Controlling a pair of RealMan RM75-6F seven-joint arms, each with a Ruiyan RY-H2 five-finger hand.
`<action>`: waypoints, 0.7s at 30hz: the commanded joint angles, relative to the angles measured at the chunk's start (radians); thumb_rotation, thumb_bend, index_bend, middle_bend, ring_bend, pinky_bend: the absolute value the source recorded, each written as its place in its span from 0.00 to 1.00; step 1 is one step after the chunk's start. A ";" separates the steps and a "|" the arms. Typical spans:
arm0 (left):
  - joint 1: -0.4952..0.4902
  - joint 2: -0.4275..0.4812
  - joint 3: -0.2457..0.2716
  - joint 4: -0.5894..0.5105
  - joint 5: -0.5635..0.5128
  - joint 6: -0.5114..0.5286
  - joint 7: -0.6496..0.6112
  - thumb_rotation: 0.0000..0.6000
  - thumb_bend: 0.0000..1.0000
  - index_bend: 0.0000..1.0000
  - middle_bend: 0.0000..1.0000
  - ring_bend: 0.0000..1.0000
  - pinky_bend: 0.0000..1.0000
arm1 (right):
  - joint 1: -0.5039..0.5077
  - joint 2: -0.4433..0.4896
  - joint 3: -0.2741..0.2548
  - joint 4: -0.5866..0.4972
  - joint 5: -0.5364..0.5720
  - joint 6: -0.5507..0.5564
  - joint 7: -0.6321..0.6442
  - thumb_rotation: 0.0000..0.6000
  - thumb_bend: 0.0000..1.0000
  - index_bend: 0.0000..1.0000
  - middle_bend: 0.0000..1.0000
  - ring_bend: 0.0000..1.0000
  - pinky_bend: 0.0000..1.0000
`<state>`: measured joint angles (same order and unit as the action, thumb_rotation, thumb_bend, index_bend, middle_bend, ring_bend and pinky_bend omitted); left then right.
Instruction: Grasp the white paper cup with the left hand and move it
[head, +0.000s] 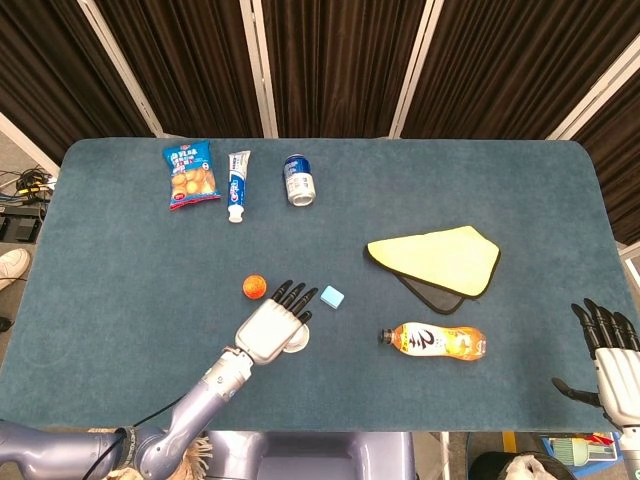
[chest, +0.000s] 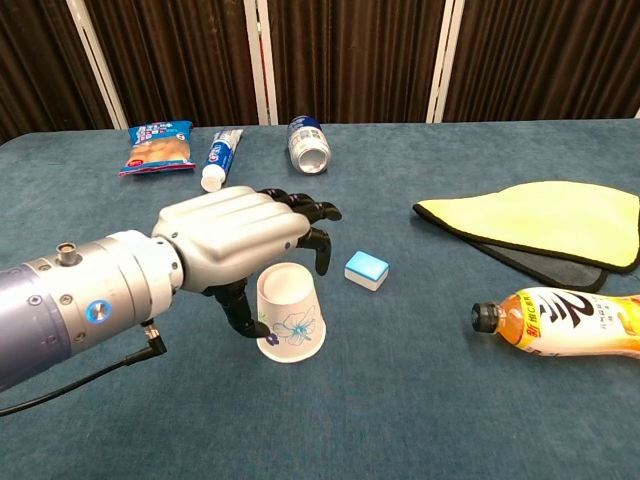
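Note:
The white paper cup (chest: 292, 322) stands upside down, with a flower print, near the table's front edge. In the head view only its right rim (head: 297, 344) shows from under my left hand (head: 270, 328). My left hand (chest: 240, 240) hovers over the cup from the left, with its fingers stretched above the cup's top and its thumb down at the cup's left side. The fingers are not closed around it. My right hand (head: 608, 355) hangs off the table's front right corner, fingers apart and empty; it does not appear in the chest view.
A small blue block (chest: 366, 270) lies just right of the cup and an orange ball (head: 254, 287) behind it to the left. An orange drink bottle (chest: 565, 322) lies to the right, a yellow cloth (chest: 540, 222) behind it. Snack bag (head: 190, 173), toothpaste (head: 237, 184) and can (head: 298, 179) line the far side.

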<state>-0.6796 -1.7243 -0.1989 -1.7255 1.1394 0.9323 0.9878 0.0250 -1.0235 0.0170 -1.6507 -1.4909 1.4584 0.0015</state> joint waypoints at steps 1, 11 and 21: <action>-0.018 -0.004 0.001 0.000 -0.024 0.001 0.007 1.00 0.20 0.37 0.04 0.00 0.08 | 0.000 0.000 -0.001 0.001 -0.002 -0.001 0.002 1.00 0.07 0.00 0.00 0.00 0.00; -0.048 -0.012 0.007 -0.004 -0.036 0.032 -0.012 1.00 0.30 0.42 0.05 0.00 0.08 | 0.002 -0.001 0.001 0.000 0.001 -0.005 -0.004 1.00 0.07 0.00 0.00 0.00 0.00; -0.082 -0.009 -0.040 0.013 0.017 0.077 -0.073 1.00 0.26 0.36 0.06 0.00 0.08 | 0.005 -0.001 -0.001 -0.003 0.011 -0.021 -0.013 1.00 0.07 0.00 0.00 0.00 0.00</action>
<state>-0.7496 -1.7265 -0.2217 -1.7336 1.1435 0.9991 0.9305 0.0293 -1.0250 0.0164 -1.6537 -1.4810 1.4387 -0.0108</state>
